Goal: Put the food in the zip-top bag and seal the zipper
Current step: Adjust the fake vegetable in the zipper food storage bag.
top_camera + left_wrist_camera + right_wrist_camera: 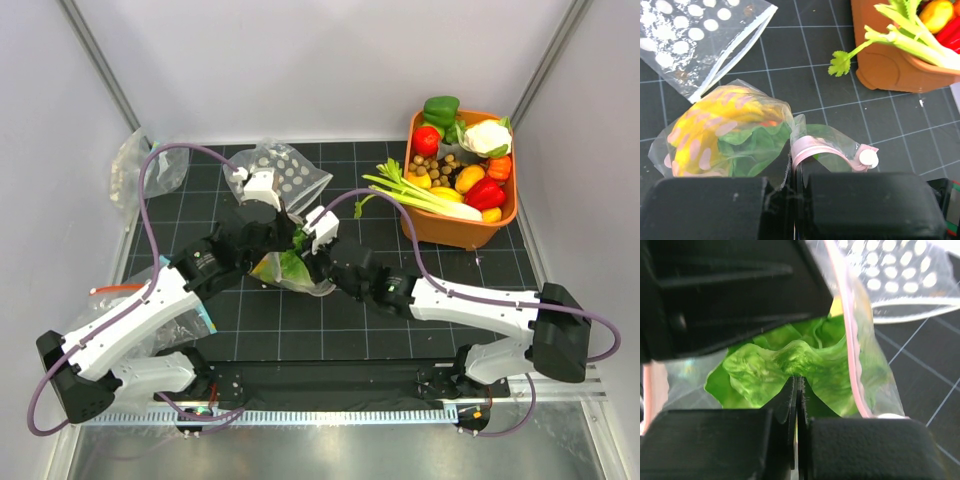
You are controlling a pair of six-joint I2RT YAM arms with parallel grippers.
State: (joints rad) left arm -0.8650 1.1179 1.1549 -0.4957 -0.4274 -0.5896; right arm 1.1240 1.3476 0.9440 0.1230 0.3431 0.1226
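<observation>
Above the mat's centre hangs the zip-top bag (288, 268), with banana bunch (715, 120), lettuce (780, 365) and perhaps the red fruit (771, 123) inside. Left gripper (792, 175) pinches it beside the zipper (815, 149); right gripper (797, 387) is at the lettuce in its open mouth. Basket (455, 230) at two o'clock.

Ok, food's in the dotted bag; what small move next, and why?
Probably slide the left gripper along the pink zipper, pressing it closed: banana and lettuce are inside the bag, the right gripper is at the lettuce in its mouth, the zipper bows open.

Zip-top bag (287, 270), clear, pink-dotted, held up centrally; banana bunch (715, 117), lettuce (760, 147) and red fruit (771, 123) contained; pale pink zipper (812, 149) bowed into a loop.
</observation>
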